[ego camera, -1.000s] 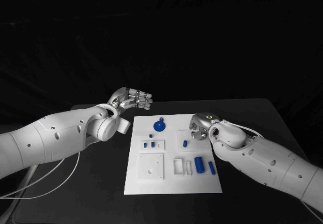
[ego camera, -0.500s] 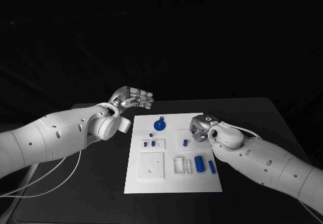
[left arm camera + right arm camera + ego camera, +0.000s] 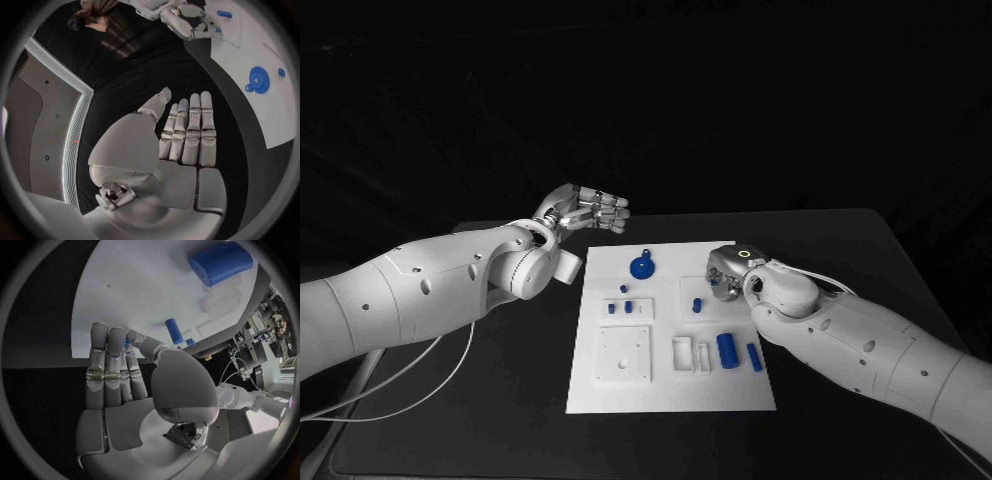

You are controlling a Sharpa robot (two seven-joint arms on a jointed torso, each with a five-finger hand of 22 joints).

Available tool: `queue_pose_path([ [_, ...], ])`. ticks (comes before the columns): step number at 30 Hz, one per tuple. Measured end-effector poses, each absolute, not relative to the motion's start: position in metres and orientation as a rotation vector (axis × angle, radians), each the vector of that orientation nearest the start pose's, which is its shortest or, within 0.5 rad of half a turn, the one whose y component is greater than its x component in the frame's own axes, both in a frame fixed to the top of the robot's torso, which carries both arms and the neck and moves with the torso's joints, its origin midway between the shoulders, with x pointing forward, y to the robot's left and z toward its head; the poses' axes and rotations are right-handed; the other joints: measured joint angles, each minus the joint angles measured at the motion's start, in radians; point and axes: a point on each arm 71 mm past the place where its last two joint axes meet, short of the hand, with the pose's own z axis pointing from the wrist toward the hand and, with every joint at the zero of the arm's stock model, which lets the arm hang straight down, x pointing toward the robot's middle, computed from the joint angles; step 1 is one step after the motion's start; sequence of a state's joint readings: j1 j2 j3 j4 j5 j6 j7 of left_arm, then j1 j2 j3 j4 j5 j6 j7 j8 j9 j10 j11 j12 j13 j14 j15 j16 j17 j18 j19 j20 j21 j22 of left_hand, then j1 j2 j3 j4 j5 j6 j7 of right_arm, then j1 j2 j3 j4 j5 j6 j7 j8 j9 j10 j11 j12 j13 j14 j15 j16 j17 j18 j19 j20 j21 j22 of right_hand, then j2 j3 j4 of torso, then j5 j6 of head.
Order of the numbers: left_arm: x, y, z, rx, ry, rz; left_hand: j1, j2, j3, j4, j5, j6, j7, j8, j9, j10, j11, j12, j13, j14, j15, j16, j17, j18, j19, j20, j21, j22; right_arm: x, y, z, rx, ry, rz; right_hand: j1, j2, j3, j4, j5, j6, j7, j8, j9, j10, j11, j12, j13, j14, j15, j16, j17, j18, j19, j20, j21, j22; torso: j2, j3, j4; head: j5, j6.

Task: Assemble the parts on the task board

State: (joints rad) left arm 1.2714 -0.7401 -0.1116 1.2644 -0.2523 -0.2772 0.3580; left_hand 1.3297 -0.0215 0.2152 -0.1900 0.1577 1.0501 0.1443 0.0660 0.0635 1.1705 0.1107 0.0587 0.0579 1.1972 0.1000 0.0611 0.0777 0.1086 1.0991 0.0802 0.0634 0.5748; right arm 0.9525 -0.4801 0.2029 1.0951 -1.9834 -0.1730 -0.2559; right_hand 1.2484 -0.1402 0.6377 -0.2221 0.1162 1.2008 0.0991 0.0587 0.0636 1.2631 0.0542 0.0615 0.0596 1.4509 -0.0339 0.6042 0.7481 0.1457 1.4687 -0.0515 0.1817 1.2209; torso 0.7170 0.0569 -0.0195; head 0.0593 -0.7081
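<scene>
Place: a robotics lab or test studio.
Backdrop: black cloth hangs behind the black table (image 3: pixel 848 250), from 10 to 2 o'clock.
Bench: a white task board (image 3: pixel 668 400) lies mid-table.
Room edge: cabling and equipment racks (image 3: pixel 262 347) show in the right wrist view, pale wall panels (image 3: pixel 50 130) in the left.

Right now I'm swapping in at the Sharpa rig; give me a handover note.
Left hand: holds nothing, hovers off the task board's far left corner.
Right hand: down at the board's right side; whether it holds a small part I cannot tell.
Blue round part lies at the far end; blue cylinders lie near the right edge.
Assembly looks barely begun; most parts remain loose.
</scene>
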Motion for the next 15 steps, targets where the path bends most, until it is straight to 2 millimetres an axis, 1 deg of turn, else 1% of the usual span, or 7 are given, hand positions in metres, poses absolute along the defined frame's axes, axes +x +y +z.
queue_pose_path([
  [2, 0.5376, 0.2308, -0.1793, -0.822, 1.489, -1.326, 0.0, 0.0, 0.0, 0.0, 0.0, 0.0, 0.0, 0.0, 0.0, 0.0, 0.0, 0.0, 0.0, 0.0, 0.0, 0.0, 0.0, 0.0, 0.0, 0.0, 0.0, 0.0, 0.5288, -0.145, -0.2695, -0.322, 1.704, 0.267, 0.0, 0.001, 0.0, 0.0, 0.0, 0.009, -0.003, 0.0, 0.0, 0.013, -0.004, 0.0, 0.0, 0.002, -0.002, 0.0, 0.001, 0.0, 0.0, 0.0, 0.0, 0.003, 0.0, -0.0004, -0.0002, 0.0, 0.0],
  [5, 0.5376, 0.2307, -0.1793, -0.822, 1.49, -1.327, 0.0, 0.0, 0.0, 0.0, 0.0, 0.0, 0.0, 0.0, 0.0, 0.0, 0.0, 0.0, 0.0, 0.0, 0.0, 0.0, 0.0, 0.0, 0.0, 0.0, 0.0, 0.0, 0.5289, -0.1451, -0.27, -0.321, 1.696, 0.267, 0.005, 0.016, 0.006, -0.006, -0.004, 0.033, -0.008, 0.002, 0.001, 0.039, -0.012, -0.002, 0.0, 0.007, -0.007, 0.01, 0.009, 0.0, -0.001, -0.001, 0.012, 0.012, 0.0, -0.0005, -0.0002, 0.0, 0.0],
  [8, 0.5376, 0.2306, -0.1794, -0.823, 1.491, -1.327, 0.0, 0.0, 0.0, 0.0, 0.0, 0.0, 0.0, 0.0, 0.0, 0.0, 0.0, 0.0, 0.0, 0.0, 0.0, 0.0, 0.0, 0.0, 0.0, 0.0, 0.0, 0.0, 0.5286, -0.1452, -0.2706, -0.318, 1.687, 0.267, 0.0, 0.021, 0.016, -0.016, -0.004, 0.055, -0.014, 0.002, 0.002, 0.054, -0.007, -0.004, 0.0, 0.01, -0.011, 0.021, 0.024, -0.001, 0.002, -0.01, 0.026, 0.033, 0.0, -0.0011, -0.0003, 0.0, 0.0],
  [10, 0.5376, 0.2306, -0.1794, -0.823, 1.492, -1.327, 0.0, 0.0, 0.0, 0.0, 0.0, -0.005, -0.002, 0.0, 0.0, 0.0, 0.0, 0.0, 0.0, 0.0, 0.0, 0.0, 0.0, 0.0, 0.0, 0.0, 0.0, -0.002, 0.5282, -0.1452, -0.271, -0.315, 1.681, 0.268, -0.002, 0.023, 0.029, -0.024, -0.015, 0.065, -0.017, 0.002, 0.006, 0.062, -0.007, -0.005, 0.002, 0.004, -0.018, 0.021, 0.037, -0.002, 0.005, -0.013, 0.036, 0.049, 0.0, -0.0012, -0.0003, -0.001, 0.0],
  [12, 0.5376, 0.2306, -0.1795, -0.824, 1.492, -1.327, 0.0, 0.0, 0.0, 0.0, 0.0, -0.009, 0.002, 0.0, 0.0, 0.0, 0.0, 0.0, 0.0, 0.0, 0.0, 0.0, 0.0, 0.0, 0.0, 0.0, 0.0, -0.002, 0.5276, -0.1453, -0.2717, -0.311, 1.673, 0.269, -0.003, 0.024, 0.034, -0.026, -0.015, 0.069, -0.021, 0.002, 0.008, 0.065, -0.007, -0.005, 0.004, 0.0, -0.021, 0.021, 0.045, -0.007, 0.002, -0.018, 0.05, 0.062, 0.0, -0.0011, -0.0003, -0.001, 0.0],
  [14, 0.5376, 0.2307, -0.1796, -0.825, 1.493, -1.327, 0.0, 0.0, 0.0, 0.0, 0.0, -0.009, 0.002, 0.0, 0.0, 0.0, 0.0, 0.0, 0.0, 0.0, 0.0, 0.0, 0.0, 0.0, 0.0, 0.0, 0.0, -0.002, 0.527, -0.1456, -0.2722, -0.308, 1.667, 0.27, -0.003, 0.024, 0.039, -0.031, -0.016, 0.073, -0.02, 0.002, 0.009, 0.065, -0.006, -0.005, 0.004, -0.001, -0.022, 0.021, 0.053, -0.016, -0.002, -0.028, 0.068, 0.076, 0.0, -0.0012, -0.0001, -0.002, 0.0],
  [15, 0.5377, 0.2308, -0.1796, -0.825, 1.493, -1.326, 0.0, 0.0, 0.0, 0.0, 0.0, -0.009, 0.002, 0.0, 0.0, 0.0, 0.0, 0.0, 0.0, 0.0, 0.0, 0.0, 0.0, 0.0, 0.0, 0.0, 0.0, -0.002, 0.5266, -0.1457, -0.2724, -0.306, 1.663, 0.27, -0.003, 0.024, 0.04, -0.032, -0.016, 0.076, -0.021, 0.002, 0.009, 0.065, -0.006, -0.006, 0.004, 0.001, -0.024, 0.021, 0.055, -0.017, -0.002, -0.028, 0.075, 0.081, 0.0, -0.0011, 0.0004, -0.002, 0.0],
])
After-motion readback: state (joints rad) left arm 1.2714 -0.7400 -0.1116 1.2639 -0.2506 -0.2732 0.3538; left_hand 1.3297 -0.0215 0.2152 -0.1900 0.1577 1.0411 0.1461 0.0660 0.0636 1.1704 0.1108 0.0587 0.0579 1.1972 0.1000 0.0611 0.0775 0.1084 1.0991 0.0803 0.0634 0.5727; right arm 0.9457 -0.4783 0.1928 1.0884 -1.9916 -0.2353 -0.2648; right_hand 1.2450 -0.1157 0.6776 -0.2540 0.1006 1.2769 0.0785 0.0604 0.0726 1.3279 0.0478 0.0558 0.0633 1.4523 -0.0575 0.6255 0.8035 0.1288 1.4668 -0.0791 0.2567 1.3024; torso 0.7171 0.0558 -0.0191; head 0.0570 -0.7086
